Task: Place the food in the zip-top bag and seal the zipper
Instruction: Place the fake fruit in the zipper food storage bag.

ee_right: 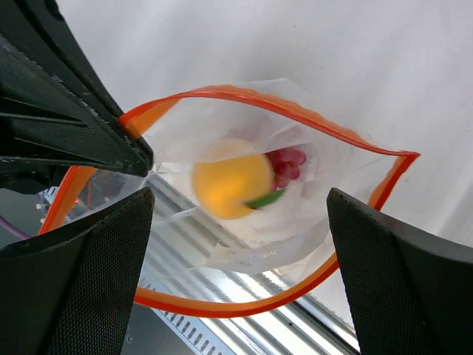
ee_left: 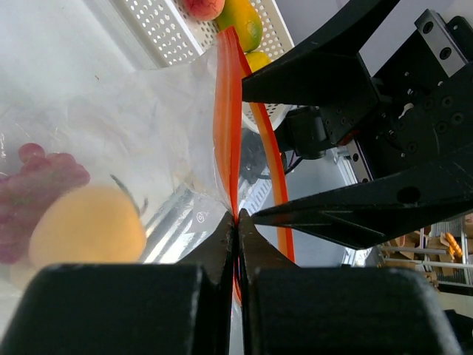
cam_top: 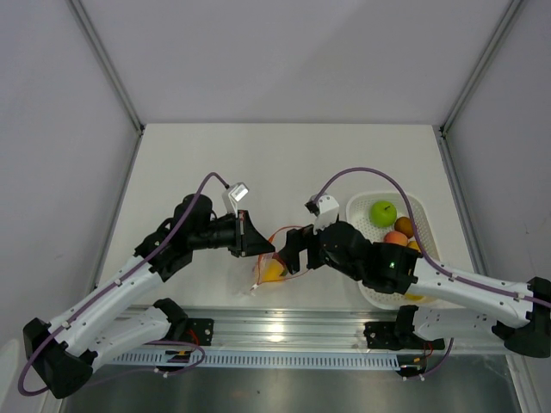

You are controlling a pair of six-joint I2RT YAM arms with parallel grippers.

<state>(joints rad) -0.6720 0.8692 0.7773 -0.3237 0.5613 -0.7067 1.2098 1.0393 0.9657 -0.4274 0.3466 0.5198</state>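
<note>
The zip-top bag (ee_right: 318,200) is just left of the white tray (cam_top: 422,215), near the front edge of the table (cam_top: 198,163). Whether its bottom rests on the table cannot be told. Its mouth gapes in a wide loop, so the orange-red zipper (ee_right: 244,95) is not sealed. Inside lie a yellow-orange fruit (ee_right: 230,185) and, touching it, a cluster of small red pieces (ee_right: 287,166); a sliver of green shows at the fruit's lower edge.

The left gripper (ee_left: 236,244) comes in from the side of the bag away from the tray. Its jaws are pressed fully together on the zipper at one end of the mouth — the strip runs straight up out of the pinch, and the clear film with the fruit spreads off to one side of it.

The right gripper (cam_top: 291,249) sits between the bag and the tray, facing the mouth. Its fingers (ee_right: 81,274) are spread wide, with nothing gripped between them. In the right wrist view the open mouth and the fruit lie just beyond the fingertips, centred in the gap. In the left wrist view the far lip of the zipper curves close by its fingers — contact cannot be made out.

In the tray, a green fruit (cam_top: 383,211) lies towards the far side and an orange fruit (cam_top: 395,238) nearer the right arm, which crosses over the tray's front half.
</note>
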